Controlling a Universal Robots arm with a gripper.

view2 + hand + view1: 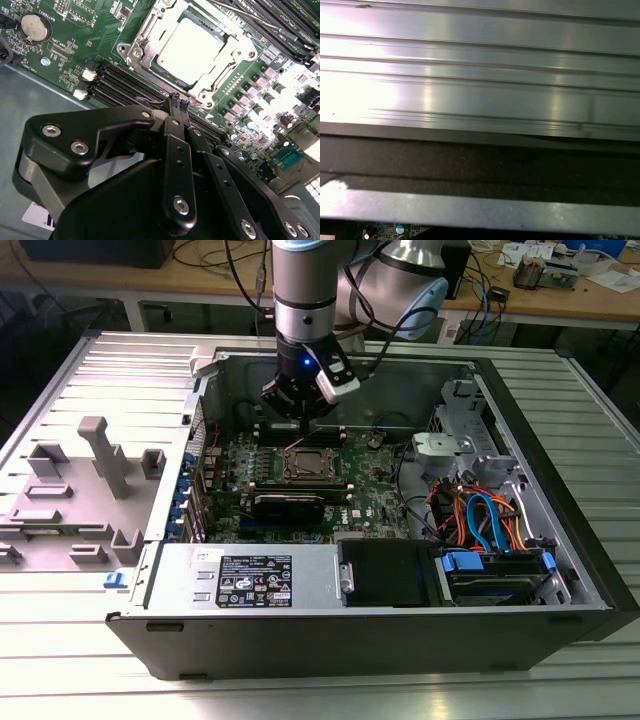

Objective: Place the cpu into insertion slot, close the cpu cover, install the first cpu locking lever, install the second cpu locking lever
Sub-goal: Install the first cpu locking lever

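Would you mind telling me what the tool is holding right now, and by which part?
Nothing that I can see: the tool is shut and empty, close beside the chip, which sits within its metal frame.

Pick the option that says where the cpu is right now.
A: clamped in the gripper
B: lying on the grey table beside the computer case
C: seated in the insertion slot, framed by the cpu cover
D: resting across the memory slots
C: in the second wrist view the cpu lies flat in the insertion slot with the cpu cover framing it, and the gripper is apart from it, near the memory slots.
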